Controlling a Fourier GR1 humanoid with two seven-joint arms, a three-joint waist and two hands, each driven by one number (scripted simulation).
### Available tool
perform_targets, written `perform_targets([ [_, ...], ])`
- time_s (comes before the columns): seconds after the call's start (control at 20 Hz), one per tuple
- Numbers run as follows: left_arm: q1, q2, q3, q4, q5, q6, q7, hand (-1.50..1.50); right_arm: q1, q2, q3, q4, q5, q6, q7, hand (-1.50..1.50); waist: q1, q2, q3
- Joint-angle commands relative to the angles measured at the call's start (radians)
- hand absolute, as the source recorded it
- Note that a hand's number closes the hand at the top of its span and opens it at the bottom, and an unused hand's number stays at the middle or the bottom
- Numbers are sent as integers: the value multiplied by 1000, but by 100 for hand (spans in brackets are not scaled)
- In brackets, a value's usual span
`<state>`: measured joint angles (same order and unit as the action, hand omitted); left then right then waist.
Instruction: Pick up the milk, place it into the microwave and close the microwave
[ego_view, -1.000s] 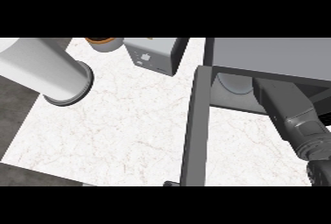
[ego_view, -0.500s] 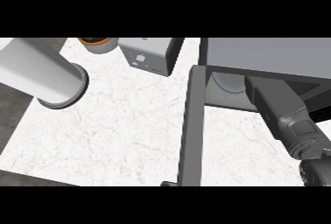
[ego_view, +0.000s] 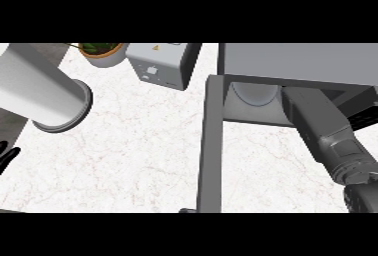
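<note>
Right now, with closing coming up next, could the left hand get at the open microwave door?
Probably yes: only counter lies between the left hand and the outer face of the microwave door, with nothing standing between them.

The microwave (ego_view: 295, 60) is standing at the far right of the counter (ego_view: 133, 155), and its door (ego_view: 210, 145) is standing open, reaching from the microwave toward the near edge of the counter. The right forearm (ego_view: 325, 130) is going into the microwave, to the right of the door. Left of the microwave, at the back, a box-shaped appliance (ego_view: 162, 65) is sitting, and a potted plant (ego_view: 102, 52) is sitting just left of it. A large white cylinder is standing on the far left part of the counter. The left hand (ego_view: 6, 155) is showing only at the left edge.
</note>
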<state>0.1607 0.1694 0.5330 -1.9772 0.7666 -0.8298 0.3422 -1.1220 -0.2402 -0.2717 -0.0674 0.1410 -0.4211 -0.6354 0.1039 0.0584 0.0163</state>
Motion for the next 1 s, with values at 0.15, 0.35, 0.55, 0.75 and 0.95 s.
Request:
perform_targets([
  [0.15,73,-94,-90,12,-52,-121,-24,-150,56,4,-37,-36,-48,264,-65,-150,-57,-41,-15],
  [0.35,64,-92,-178,27,-103,-157,16,-150,72,44,-66,-52,-87,372,-72,-150,-73,-45,-15],
  [0.55,106,-128,-180,41,-181,-272,-47,-150,152,83,-94,-73,-130,468,-128,-150,-86,-55,-16],
  [0.75,12,-167,-212,32,-312,-192,-50,-150,259,177,-60,-114,-121,502,-206,-150,-113,-64,-17],
  [0.95,18,-168,-238,93,-401,-218,-125,-150,361,214,-38,-164,-127,541,-207,-150,-145,-77,-19],
])
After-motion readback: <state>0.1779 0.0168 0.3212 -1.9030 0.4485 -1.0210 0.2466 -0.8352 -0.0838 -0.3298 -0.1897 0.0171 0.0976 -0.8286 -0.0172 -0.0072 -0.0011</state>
